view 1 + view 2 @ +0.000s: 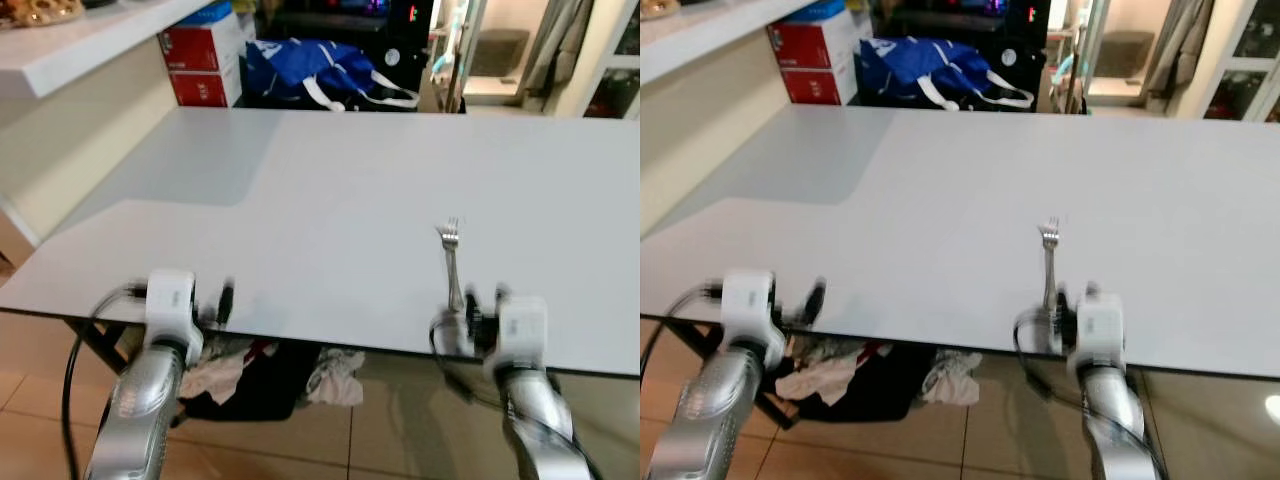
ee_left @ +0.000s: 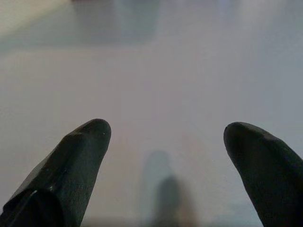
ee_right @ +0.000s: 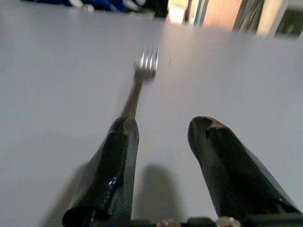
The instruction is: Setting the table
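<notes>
White counter [image 1: 330, 190] runs wide ahead of the robot, bare apart from one metal fork [image 1: 451, 262]. The fork lies flat near the front edge at about 5 o'clock on the surface, tines pointing away toward 12, handle end back toward the robot: a place-setting orientation, so it looks laid down on purpose rather than dropped. Right gripper [image 3: 163, 137] sits low at the counter edge just behind the handle. In the right wrist view its two black fingers are spread with a gap between them; the fork handle runs out from beside one finger [image 3: 116, 156] and is not pinched between the pair. Judgement: the fork is resting on the counter on its own and this gripper is free of it, either just let go or not yet closed. Left gripper [image 2: 165, 137] hovers at the front edge around 7 o'clock, fingers wide apart over plain counter, holding nothing. Beyond the far edge, at 11 to 12 o'clock, a blue bag [image 1: 300, 68] and red boxes [image 1: 200, 65] sit on the floor side, off the setting area. Clothes lie heaped under the counter [image 1: 240, 375].
</notes>
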### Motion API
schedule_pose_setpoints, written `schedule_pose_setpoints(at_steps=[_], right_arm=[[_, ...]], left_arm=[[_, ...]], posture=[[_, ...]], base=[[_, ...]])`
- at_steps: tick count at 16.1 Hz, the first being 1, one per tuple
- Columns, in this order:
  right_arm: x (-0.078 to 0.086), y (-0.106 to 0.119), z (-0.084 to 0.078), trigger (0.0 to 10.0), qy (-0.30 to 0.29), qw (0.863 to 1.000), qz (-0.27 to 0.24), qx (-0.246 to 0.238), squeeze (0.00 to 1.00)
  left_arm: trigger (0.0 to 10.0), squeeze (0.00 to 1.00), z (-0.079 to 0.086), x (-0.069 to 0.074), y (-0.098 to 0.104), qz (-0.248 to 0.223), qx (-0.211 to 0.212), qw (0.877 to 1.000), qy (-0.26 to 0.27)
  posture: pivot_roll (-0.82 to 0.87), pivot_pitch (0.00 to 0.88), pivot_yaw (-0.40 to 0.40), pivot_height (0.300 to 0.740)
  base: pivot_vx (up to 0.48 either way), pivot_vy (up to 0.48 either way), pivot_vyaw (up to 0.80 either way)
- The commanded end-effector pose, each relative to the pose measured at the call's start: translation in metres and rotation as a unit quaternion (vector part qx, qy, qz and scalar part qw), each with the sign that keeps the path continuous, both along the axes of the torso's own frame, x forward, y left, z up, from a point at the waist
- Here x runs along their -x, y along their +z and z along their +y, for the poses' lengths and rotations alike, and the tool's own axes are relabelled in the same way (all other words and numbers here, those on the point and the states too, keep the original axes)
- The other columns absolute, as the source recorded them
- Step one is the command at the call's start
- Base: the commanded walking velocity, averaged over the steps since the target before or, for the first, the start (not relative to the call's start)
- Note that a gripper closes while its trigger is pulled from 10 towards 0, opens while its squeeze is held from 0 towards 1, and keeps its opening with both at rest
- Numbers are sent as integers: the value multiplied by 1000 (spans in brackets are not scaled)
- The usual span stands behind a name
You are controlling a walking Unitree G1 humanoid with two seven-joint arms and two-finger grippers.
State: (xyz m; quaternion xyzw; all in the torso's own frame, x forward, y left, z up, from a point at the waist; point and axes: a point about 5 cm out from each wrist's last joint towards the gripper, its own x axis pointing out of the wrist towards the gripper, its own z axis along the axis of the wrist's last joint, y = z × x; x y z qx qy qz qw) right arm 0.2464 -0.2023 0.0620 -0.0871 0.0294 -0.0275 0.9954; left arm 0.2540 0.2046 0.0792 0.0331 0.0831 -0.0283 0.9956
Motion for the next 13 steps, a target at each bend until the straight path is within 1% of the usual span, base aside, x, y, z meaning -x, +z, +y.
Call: schedule_pose_setpoints(at_steps=[1,2,3,4,5,6,7,8,9,10,11,13], right_arm=[[5,0,1,10000,6,1000,6,-20,0],[13,-4,-1,10000,-5,999,18,-41,0],[15,-2,-1,10000,-9,998,16,-60,0],[10,2,4,10000,-3,994,6,-109,0],[1,6,10,10000,6,985,-3,-171,0],[-11,8,16,10000,26,983,-6,-182,0],[-16,7,18,10000,26,985,-2,-170,0],[-17,7,18,10000,24,986,-2,-167,0],[-20,5,17,10000,17,987,2,-158,0],[-22,4,16,10000,15,988,2,-154,0],[-24,1,15,10000,11,988,9,-155,0],[-28,0,18,10000,16,988,15,-151,0]], left_arm=[[10000,0,2,14,-2,-5,23,1000,-8],[10000,0,2,26,-5,-2,48,999,-2],[10000,0,0,28,-6,-3,71,997,3],[10000,0,-6,23,-5,-16,111,994,7],[10000,0,-15,13,-3,-34,138,990,5],[10000,0,-23,-5,-2,-46,139,989,3],[10000,0,-23,-13,-2,-45,135,990,4],[10000,0,-19,-15,-2,-43,124,991,9],[10000,0,-11,-14,-2,-42,122,991,20],[10000,0,-8,-13,-1,-45,122,991,28],[10000,0,-12,-14,1,-50,124,991,28],[10000,0,-17,-17,2,-56,112,992,16]], posture=[[-140,0,74,740],[-132,0,63,740],[-130,0,56,740],[-130,0,54,740],[-138,0,43,740],[-144,0,40,740],[-144,0,40,740],[-152,0,47,740],[-156,0,52,740],[-156,0,51,740],[-143,0,42,740],[-140,0,40,740]], base=[[0,0,0],[0,0,0],[0,0,0],[0,0,0],[0,0,0],[0,0,0],[0,0,0],[0,0,0],[0,0,0],[0,0,0],[0,0,0],[0,0,0]])
